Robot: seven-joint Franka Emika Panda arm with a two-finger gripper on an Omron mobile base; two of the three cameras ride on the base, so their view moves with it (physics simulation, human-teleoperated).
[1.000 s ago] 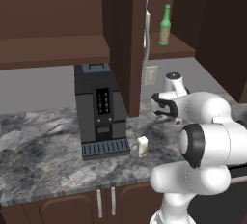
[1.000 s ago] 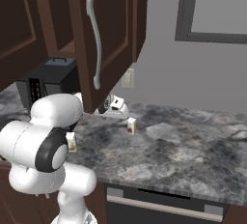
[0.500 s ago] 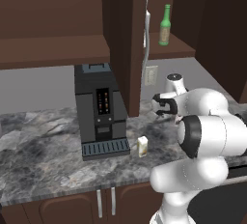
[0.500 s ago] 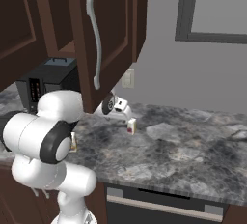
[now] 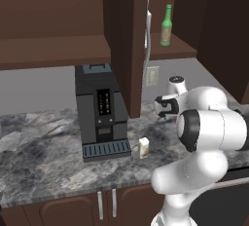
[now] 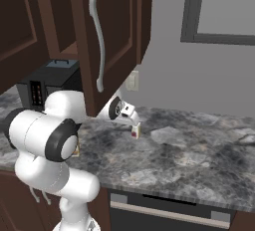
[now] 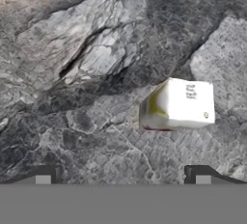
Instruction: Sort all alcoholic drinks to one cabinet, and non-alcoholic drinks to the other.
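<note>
My gripper (image 6: pixel 132 121) hangs open just above the counter, nothing between its fingers. In the hand view the gripper (image 7: pixel 123 177) looks down on the white carton (image 7: pixel 177 105), which lies on the marble ahead of the right fingertip (image 7: pixel 198 175), untouched. The same white carton (image 6: pixel 136 132) with its red mark sits right under the hand. The cream carton (image 5: pixel 144 148) stands by the coffee machine. The green bottle (image 5: pixel 167 25) stands upright on the shelf of the narrower cabinet (image 5: pixel 182 49), behind its open door (image 5: pixel 127 40) with the silver handle (image 6: pixel 97 51). The wide cabinet (image 5: pixel 53 52) is at left.
A black coffee machine (image 5: pixel 101 110) stands on the marble counter (image 6: pixel 189 160) left of the hand. The open cabinet door (image 6: pixel 107 36) hangs right above the arm. A wall socket (image 5: pixel 152 75) is behind the hand. A window (image 6: pixel 221 8) lies at the far right.
The arm's elbow has swung up and slightly right. The hand has moved right, toward the white carton, jaws open throughout. Cartons and bottle have not moved.
</note>
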